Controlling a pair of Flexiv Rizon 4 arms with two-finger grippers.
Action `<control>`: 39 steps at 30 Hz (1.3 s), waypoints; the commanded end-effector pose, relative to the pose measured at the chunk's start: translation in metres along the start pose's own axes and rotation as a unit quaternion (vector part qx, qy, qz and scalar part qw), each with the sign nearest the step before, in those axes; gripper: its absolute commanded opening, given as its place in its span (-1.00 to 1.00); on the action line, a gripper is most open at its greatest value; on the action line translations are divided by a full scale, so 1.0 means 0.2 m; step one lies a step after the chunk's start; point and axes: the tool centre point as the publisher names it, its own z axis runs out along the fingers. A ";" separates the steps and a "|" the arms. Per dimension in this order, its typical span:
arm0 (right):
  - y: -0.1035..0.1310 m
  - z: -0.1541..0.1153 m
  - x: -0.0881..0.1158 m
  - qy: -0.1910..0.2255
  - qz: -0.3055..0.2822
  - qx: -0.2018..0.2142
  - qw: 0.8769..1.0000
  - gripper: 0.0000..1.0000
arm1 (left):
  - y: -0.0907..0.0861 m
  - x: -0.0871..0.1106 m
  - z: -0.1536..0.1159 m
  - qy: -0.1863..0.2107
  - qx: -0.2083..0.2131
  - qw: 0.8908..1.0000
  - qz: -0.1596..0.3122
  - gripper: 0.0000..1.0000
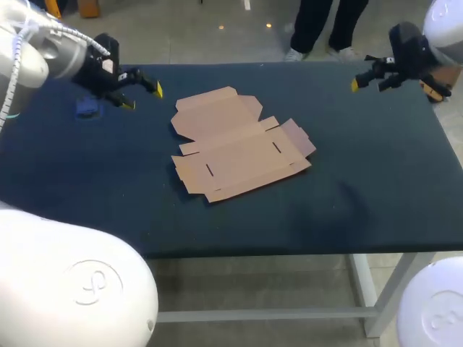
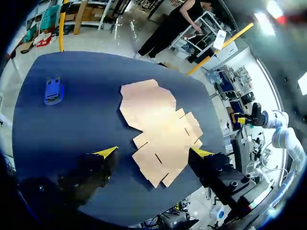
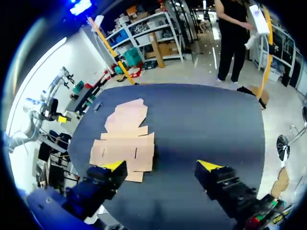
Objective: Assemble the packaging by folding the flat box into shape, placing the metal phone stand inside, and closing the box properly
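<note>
Dark blue cloth covers the bench [image 1: 362, 195], and the flat cardboard box [image 1: 239, 148] lies unfolded at its middle, all flaps spread flat. Its folds slant from near left to far right, and its longer run seems to go from the far edge toward the near one. The left gripper [image 1: 142, 97] hangs over the far left of the bench with its jaws wide apart and empty. It points at the box's far left corner, which is close by. The right gripper [image 3: 161, 165] is at the far right corner, jaws also apart and empty, well apart from the box's right flaps. The left arm is therefore the nearer one to begin the folding. The blue phone stand [image 1: 87, 108] lies far left, just beyond the left gripper.
</note>
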 end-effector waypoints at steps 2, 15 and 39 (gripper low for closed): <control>0.01 0.00 0.02 -0.005 0.001 0.044 0.999 1.00 | -0.01 0.05 -0.02 -0.027 -0.043 0.999 -0.002 1.00; 0.01 0.00 0.02 -0.005 0.001 0.044 0.999 1.00 | -0.02 0.06 0.00 -0.012 -0.059 0.998 0.007 1.00; -0.13 0.20 0.08 0.016 0.012 0.124 0.992 1.00 | 0.27 0.02 0.10 -0.014 -0.111 0.993 -0.025 1.00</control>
